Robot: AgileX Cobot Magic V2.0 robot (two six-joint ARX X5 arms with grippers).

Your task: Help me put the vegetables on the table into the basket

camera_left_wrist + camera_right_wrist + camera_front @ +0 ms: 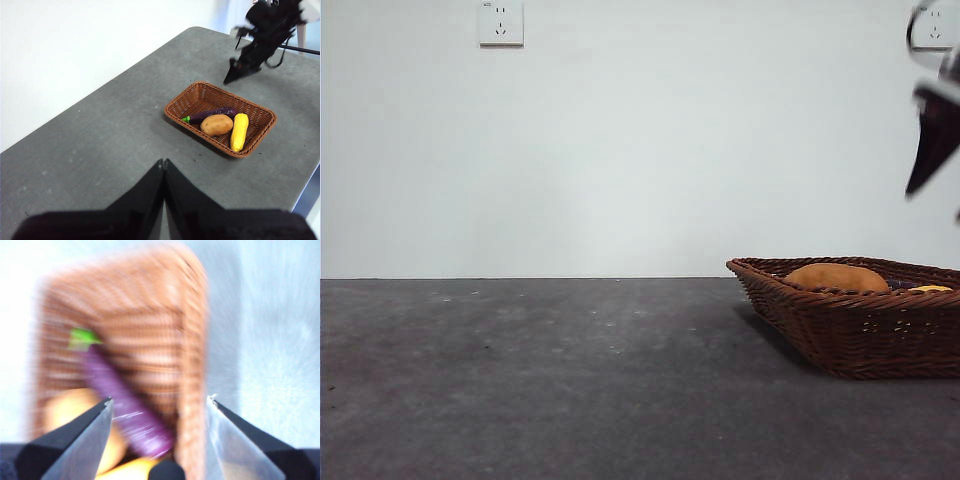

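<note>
All three vegetables lie inside the brown wicker basket [252, 112] on the grey table [115, 130]: the purple eggplant [212, 114], the orange-brown potato [216, 125] and the bumpy yellow one [239, 131]. In the front view the basket [865, 330] sits at the right with the potato [837, 277] showing over its rim. My right gripper [159, 407] hangs open and empty above the basket [192, 340], over the eggplant [127, 407]; its picture is blurred. From the left wrist it shows as the dark arm [245, 67] beyond the basket. My left gripper [163, 165] is shut, far from the basket.
A white wall with a socket [501, 22] stands behind the table. The table's edge [305, 192] runs close to the basket's near side. A black tip of the right arm [932, 150] hangs at the front view's upper right.
</note>
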